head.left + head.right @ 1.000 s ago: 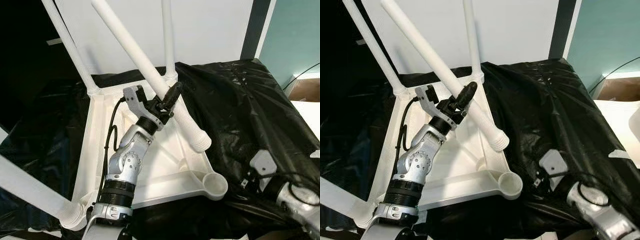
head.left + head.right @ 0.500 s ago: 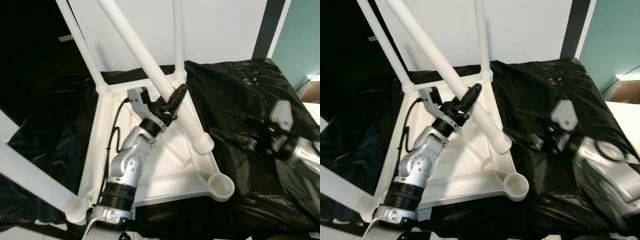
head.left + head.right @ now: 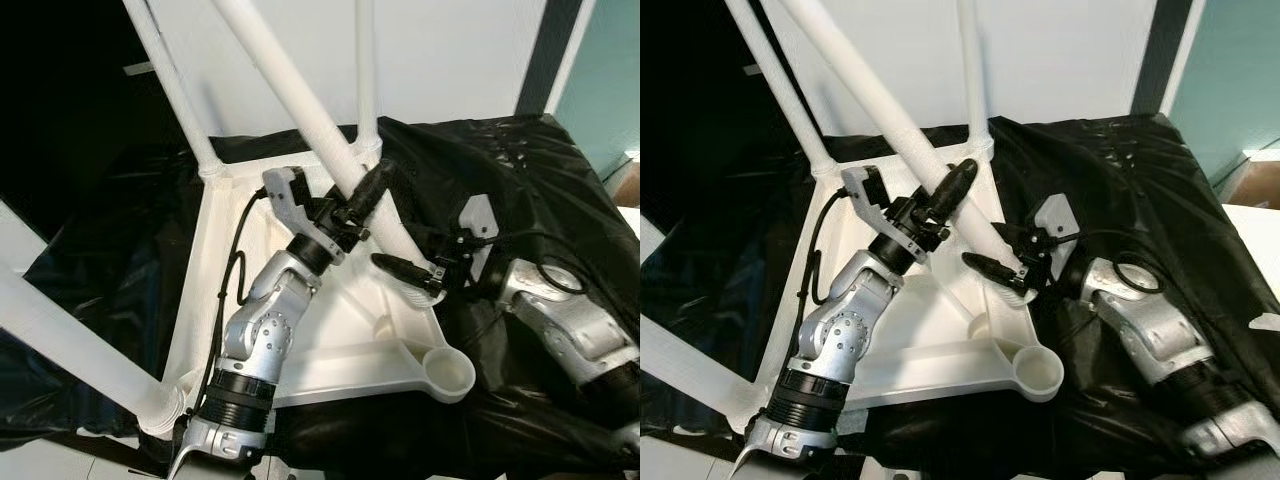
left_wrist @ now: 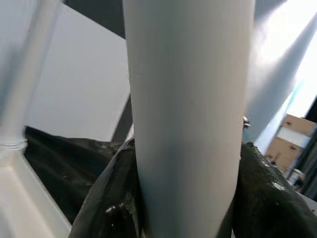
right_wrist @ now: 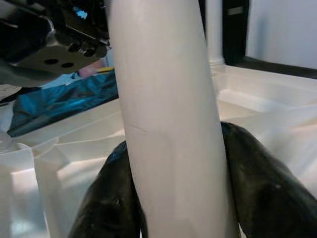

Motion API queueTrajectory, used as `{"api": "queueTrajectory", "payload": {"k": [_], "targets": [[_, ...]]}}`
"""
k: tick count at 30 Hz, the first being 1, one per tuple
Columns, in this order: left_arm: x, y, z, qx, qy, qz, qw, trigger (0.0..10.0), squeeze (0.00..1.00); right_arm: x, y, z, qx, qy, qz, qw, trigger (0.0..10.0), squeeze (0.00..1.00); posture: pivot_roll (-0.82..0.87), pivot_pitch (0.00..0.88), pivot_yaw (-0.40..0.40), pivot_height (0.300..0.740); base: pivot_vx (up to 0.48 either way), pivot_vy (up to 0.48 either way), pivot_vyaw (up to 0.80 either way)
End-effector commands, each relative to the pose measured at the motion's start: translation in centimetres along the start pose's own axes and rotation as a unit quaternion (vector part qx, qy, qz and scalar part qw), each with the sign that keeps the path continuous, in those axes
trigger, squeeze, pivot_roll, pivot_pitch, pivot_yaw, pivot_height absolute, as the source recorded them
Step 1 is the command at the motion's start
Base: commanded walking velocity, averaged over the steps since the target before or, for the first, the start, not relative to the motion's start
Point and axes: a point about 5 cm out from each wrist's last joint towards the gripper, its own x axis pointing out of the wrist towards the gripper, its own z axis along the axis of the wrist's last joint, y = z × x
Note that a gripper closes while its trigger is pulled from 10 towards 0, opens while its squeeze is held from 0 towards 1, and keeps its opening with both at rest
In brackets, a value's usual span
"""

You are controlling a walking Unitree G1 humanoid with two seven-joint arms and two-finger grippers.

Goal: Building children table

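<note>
I am holding the loose white table leg with both arms so that I can steer its ridged lower end toward the empty round socket at the near right corner of the upturned white tabletop. The left gripper is gripping the leg partway up, jaws clamped around the tube, and in the left wrist view the black fingers are pressing on either side of it. The right gripper is reaching in from the right and its jaws are closing around the leg's lower end, with the tube sitting between them in the right wrist view. I judge the two grips are meant to share the work: the upper one carrying the slant, the lower one aiming the tip.

The tabletop is lying underside up on black plastic sheeting, ribs showing. Three legs are already standing in their corners: two at the far side and one at the near left. The held leg is leaning across the frame, its tip hovering above the tabletop's right edge, short of the socket.
</note>
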Motion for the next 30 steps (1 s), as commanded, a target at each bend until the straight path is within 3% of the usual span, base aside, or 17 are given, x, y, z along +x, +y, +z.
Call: {"api": "queueTrajectory", "payload": {"k": [1, 8, 9, 10, 14, 15, 17, 18, 19, 20, 21, 22, 23, 24, 26, 29, 30], "targets": [[0.3, -2.3, 0.2, -0.004, -0.008, -0.141, 0.990, 0.0, 0.00, 0.4, -0.2, -0.6, 0.007, 0.015, -0.002, 1.000, 0.0, 0.00, -0.08, 0.000, 0.104, 0.740, 0.000, 0.000, 0.00], [0.4, -2.3, 0.5, -0.008, -0.014, -0.124, 0.992, 0.0, 0.00, 1.4, -0.5, -0.4, -0.003, 0.000, -0.013, 1.000, 0.0, 0.00, -0.06, 0.000, 0.095, 0.740, 0.000, 0.000, 0.00], [0.4, -2.1, 0.5, -0.005, -0.012, -0.112, 0.994, 6.9, 0.00, 1.6, -0.6, -0.2, -0.017, -0.002, -0.025, 1.000, 0.0, 0.00, -0.06, 0.000, 0.095, 0.740, 0.000, 0.000, 0.00], [0.7, -1.7, 0.6, 0.006, -0.015, -0.089, 0.996, 10.0, 1.00, 1.8, -0.7, -0.2, -0.045, 0.005, -0.047, 0.998, 0.0, 0.00, -0.07, 0.000, 0.095, 0.740, 0.000, 0.000, 0.00], [0.8, -1.4, 0.7, 0.015, -0.018, -0.073, 0.997, 10.0, 1.00, 2.0, -0.8, -0.1, -0.064, 0.009, -0.061, 0.996, 0.0, 0.00, -0.07, 0.000, 0.095, 0.740, 0.000, 0.000, 0.00], [1.4, -0.9, 1.3, 0.033, -0.041, -0.032, 0.998, 10.0, 1.00, 2.5, -0.7, -0.5, -0.134, 0.035, -0.106, 0.985, 0.0, 0.00, -0.07, 0.000, 0.097, 0.740, 0.000, 0.000, 0.00], [1.4, -0.9, 1.3, 0.033, -0.041, -0.032, 0.998, 10.0, 1.00, 2.5, -0.7, -0.5, -0.134, 0.035, -0.106, 0.985, 0.0, 0.00, -0.07, 0.000, 0.097, 0.740, 0.000, 0.000, 0.00], [1.9, -0.4, 2.0, 0.040, -0.068, 0.008, 0.997, 10.0, 1.00, 3.0, -0.5, -0.8, -0.200, 0.054, -0.148, 0.967, 0.0, 0.00, -0.08, 0.000, 0.100, 0.740, 0.000, 0.000, 0.00], [2.3, -0.1, 3.0, 0.039, -0.099, 0.041, 0.993, 10.0, 0.47, 3.2, -0.3, -1.3, -0.277, 0.074, -0.213, 0.934, 0.0, 0.00, -0.08, 0.000, 0.101, 0.740, 0.000, 0.000, 0.00], [2.3, -0.1, 3.0, 0.039, -0.099, 0.041, 0.993, 10.0, 0.47, 3.2, -0.3, -1.3, -0.277, 0.074, -0.213, 0.934, 0.0, 0.00, -0.08, 0.000, 0.101, 0.740, 0.000, 0.000, 0.00], [2.6, 0.0, 3.6, 0.037, -0.120, 0.060, 0.990, 10.0, 0.47, 3.3, -0.2, -1.4, -0.328, 0.079, -0.255, 0.906, 0.0, 0.00, -0.08, 0.000, 0.101, 0.740, 0.000, 0.000, 0.00], [2.6, 0.0, 3.6, 0.037, -0.120, 0.060, 0.990, 10.0, 0.47, 3.3, -0.2, -1.4, -0.328, 0.079, -0.255, 0.906, 0.0, 0.00, -0.08, 0.000, 0.101, 0.740, 0.000, 0.000, 0.00], [2.7, 0.0, 4.2, 0.031, -0.135, 0.070, 0.988, 10.0, 0.00, 3.0, -0.2, -1.6, -0.365, 0.088, -0.297, 0.878, 0.0, 0.00, -0.08, 0.000, 0.101, 0.740, 0.000, 0.000, 0.00], [2.7, 0.1, 4.6, 0.027, -0.145, 0.075, 0.986, 10.0, 0.00, 2.7, -0.3, -1.8, -0.397, 0.097, -0.327, 0.852, 0.0, 0.00, -0.08, 0.000, 0.104, 0.740, 0.000, 0.000, 0.00], [2.7, 0.2, 5.0, 0.023, -0.152, 0.081, 0.985, 10.0, 0.00, 2.6, -0.1, -2.0, -0.436, 0.100, -0.342, 0.827, 0.0, 0.00, -0.08, 0.000, 0.108, 0.740, 0.000, 0.000, 0.00], [2.7, 0.3, 5.2, 0.022, -0.158, 0.089, 0.983, 10.0, 0.00, 2.5, 0.0, -2.1, -0.469, 0.098, -0.352, 0.804, 0.0, 0.00, -0.08, 0.000, 0.110, 0.740, 0.000, 0.000, 0.00], [2.7, 0.6, 5.5, 0.028, -0.167, 0.098, 0.981, 3.7, 0.00, 2.2, 0.1, -2.4, -0.501, 0.086, -0.363, 0.781, 0.0, 0.00, -0.08, 0.000, 0.109, 0.740, 0.000, 0.000, 0.00]]}}
